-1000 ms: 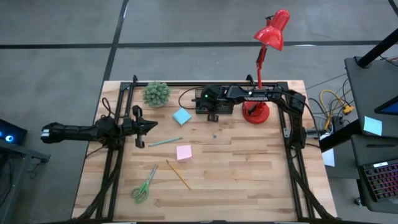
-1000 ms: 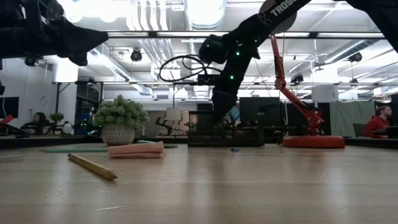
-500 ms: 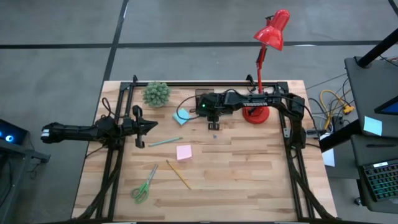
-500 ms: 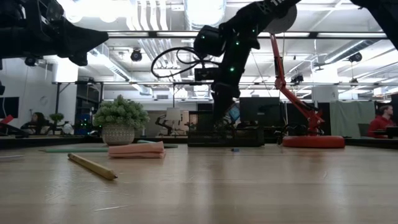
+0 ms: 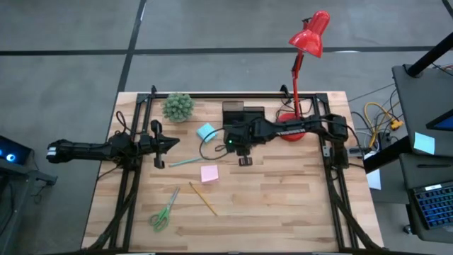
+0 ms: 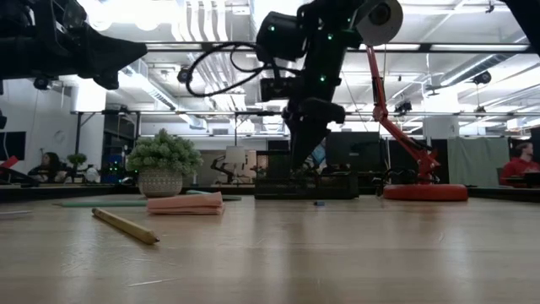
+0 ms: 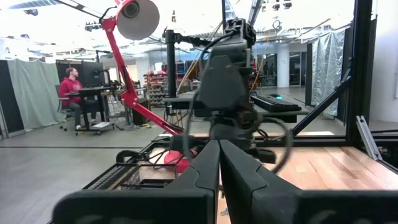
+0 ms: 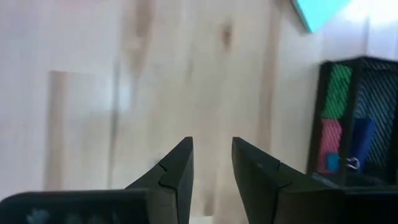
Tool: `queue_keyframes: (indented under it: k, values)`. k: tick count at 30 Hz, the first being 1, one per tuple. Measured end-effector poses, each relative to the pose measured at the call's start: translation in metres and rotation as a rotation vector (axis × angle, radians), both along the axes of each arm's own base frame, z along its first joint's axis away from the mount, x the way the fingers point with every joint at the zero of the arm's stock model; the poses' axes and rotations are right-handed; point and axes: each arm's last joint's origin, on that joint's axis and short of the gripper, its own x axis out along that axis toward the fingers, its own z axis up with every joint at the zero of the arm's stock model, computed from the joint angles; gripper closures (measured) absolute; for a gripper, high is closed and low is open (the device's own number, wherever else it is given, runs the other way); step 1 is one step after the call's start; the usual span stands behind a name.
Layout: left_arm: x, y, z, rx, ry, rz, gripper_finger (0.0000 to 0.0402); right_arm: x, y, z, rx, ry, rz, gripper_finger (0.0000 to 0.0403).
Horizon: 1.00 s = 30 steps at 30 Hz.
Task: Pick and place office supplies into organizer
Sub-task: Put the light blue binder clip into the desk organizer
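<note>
I see a plank table in an open workshop, with my right gripper hanging above bare wood near its middle, fingers a little apart and holding nothing, and my left gripper waiting off toward the table's left edge, fingers clenched together. I count one organizer just behind the right gripper with green, pink and blue pieces in its compartments, two sticky pads, blue and pink, one pen, one pencil and one scissors, all on the side toward the left arm. Toward the near and right edges the wood is open.
</note>
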Motion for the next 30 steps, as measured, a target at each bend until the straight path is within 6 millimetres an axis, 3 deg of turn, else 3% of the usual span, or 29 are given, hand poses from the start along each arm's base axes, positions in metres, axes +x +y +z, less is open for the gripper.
queue_keyframes:
  k: [15, 30]
  values:
    - [0.000, 0.000, 0.000, 0.000, 0.001, -0.005, 0.0402, -0.018, 0.034, -0.007, -0.002, 0.054, 0.087, 0.0307]
    - [0.000, 0.000, 0.000, 0.000, 0.002, -0.006, 0.0402, -0.027, 0.037, -0.028, -0.036, 0.074, 0.120, 0.0307]
